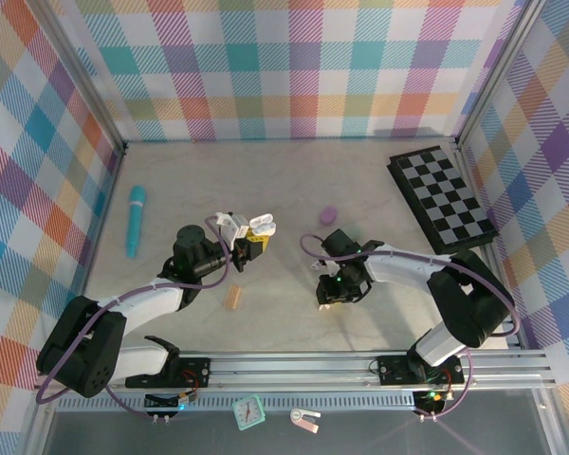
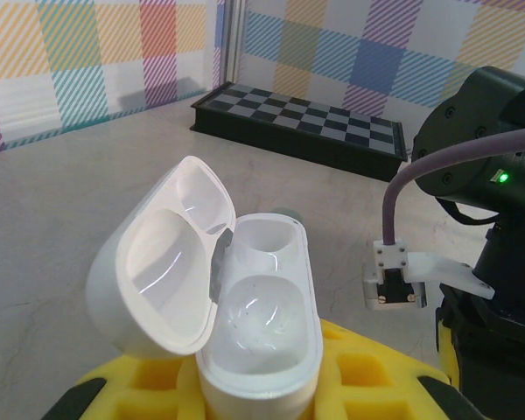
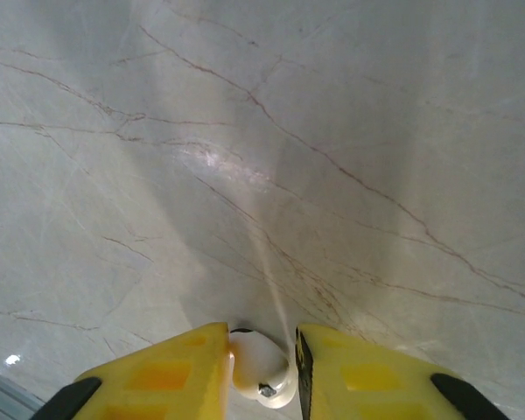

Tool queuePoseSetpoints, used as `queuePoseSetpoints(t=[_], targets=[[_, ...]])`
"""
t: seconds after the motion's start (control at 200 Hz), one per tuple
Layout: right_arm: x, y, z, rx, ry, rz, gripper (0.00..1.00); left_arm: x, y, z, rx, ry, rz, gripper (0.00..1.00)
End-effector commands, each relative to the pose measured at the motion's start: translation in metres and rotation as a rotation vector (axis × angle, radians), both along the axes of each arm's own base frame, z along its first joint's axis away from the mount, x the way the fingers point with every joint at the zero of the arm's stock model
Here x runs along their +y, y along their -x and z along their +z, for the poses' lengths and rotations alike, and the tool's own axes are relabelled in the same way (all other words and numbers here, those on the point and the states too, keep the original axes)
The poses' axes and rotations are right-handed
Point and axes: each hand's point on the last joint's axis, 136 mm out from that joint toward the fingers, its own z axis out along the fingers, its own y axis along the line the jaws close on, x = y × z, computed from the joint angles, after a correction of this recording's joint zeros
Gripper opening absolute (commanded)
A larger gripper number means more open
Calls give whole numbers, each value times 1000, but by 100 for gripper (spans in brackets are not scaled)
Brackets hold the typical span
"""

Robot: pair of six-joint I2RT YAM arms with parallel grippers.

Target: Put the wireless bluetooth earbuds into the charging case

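The left gripper (image 1: pixel 254 238) is closed on the white case (image 2: pixel 258 324); its lid is open and the hollows face up. The earbud (image 3: pixel 258 367) lies on the table (image 3: pixel 245 131), toward the near edge. It sits between the narrow fingers of the right gripper (image 3: pixel 262 341), and I cannot tell if they press it. The case is to the left of this gripper, and the right arm is nearer to the earbud.

Left arm (image 1: pixel 156 301) and right arm (image 1: pixel 403 265) pair white links with black joints, bolted at 6 o'clock to a silver rail (image 1: pixel 294 365). Purple cables (image 2: pixel 394 188) loop along both; a green light (image 2: pixel 499 178) glows on the right. Left gripper (image 1: pixel 253 241) and right gripper (image 3: pixel 261 376) carry yellow fingers (image 3: pixel 157 378).
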Motion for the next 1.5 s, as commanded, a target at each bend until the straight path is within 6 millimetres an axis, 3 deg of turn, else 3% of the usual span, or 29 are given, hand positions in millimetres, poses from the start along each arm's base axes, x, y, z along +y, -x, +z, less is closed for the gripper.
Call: queuePoseSetpoints(t=[0.0,0.31,1.01,1.495], targets=[[7,9,1,21,-63,7,30,-2,-3,22,-55,30,2,9],[15,19,2,44,-150,13,27,-2,-2,24,-54,33,0,9],[8,34,4,83,-155,37,30,-3,-5,22,-49,30,2,9],[18,35,4,88,-216,56,30,-5,-7,23,-50,28,-1,9]])
